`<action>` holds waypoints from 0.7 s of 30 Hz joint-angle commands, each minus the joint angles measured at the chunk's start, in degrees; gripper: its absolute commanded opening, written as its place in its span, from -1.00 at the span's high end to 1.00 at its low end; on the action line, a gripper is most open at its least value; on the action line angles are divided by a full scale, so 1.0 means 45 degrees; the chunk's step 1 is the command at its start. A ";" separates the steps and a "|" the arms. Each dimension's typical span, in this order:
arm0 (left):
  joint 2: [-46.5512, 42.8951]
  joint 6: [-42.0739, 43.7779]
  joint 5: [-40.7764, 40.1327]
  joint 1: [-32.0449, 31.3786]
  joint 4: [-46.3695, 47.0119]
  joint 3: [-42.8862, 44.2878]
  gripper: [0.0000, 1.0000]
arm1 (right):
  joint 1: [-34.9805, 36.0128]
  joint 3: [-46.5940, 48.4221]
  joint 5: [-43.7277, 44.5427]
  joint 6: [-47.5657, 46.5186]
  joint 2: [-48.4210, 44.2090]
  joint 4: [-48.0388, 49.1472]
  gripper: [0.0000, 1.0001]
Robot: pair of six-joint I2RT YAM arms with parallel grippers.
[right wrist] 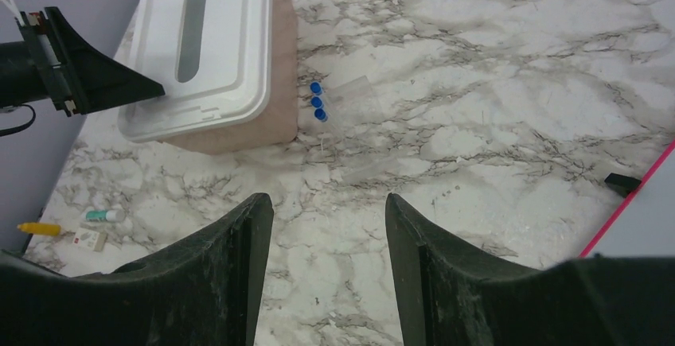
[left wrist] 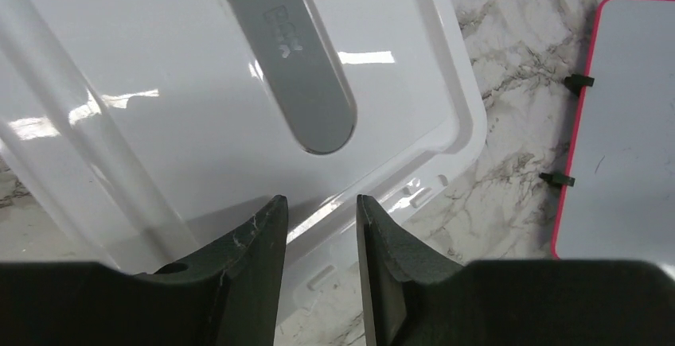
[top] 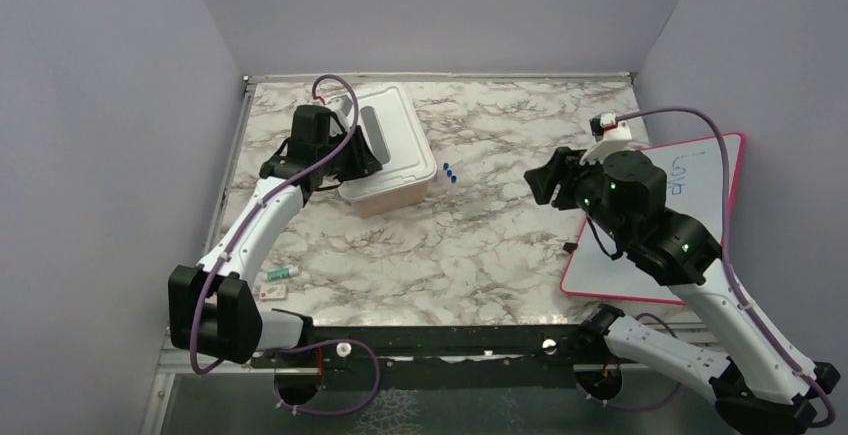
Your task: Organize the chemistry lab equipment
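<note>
Three tiny blue-capped clear pieces [right wrist: 317,101] lie on the marble right beside the pink tub [right wrist: 239,127]; they also show in the top view [top: 450,173]. My left gripper [top: 372,165] hovers over the tub's white lid [left wrist: 159,68], at its near corner rim. Its jaws [left wrist: 321,211] are open with nothing between them. My right gripper [top: 537,183] is open and empty [right wrist: 328,211] above bare marble, right of the blue pieces. The wire ring, rubber tube, tongs and brush are out of view.
A pink-framed whiteboard [top: 690,205] lies at the right edge, with black clips [right wrist: 621,180] on its frame. A yellow stick [right wrist: 36,227], a small green-capped tube [right wrist: 103,215] and a small box [right wrist: 89,239] lie near the front left. Walls enclose the table.
</note>
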 commanded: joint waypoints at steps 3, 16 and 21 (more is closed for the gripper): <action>-0.0195 -0.0291 -0.0407 -0.0633 -0.0078 -0.0411 0.21 | 0.0008 -0.0153 0.0072 0.0177 -0.0301 0.0269 -0.16; -0.1396 0.0653 -0.2528 -0.0662 -0.1181 0.1370 -0.20 | 0.0014 0.0254 0.0413 0.0274 -0.0200 -0.0402 -0.17; -0.3923 0.0818 -0.4742 -0.0662 -0.1529 0.1300 -0.58 | 0.0019 0.0698 0.1200 0.0247 -0.0667 -0.1295 -0.18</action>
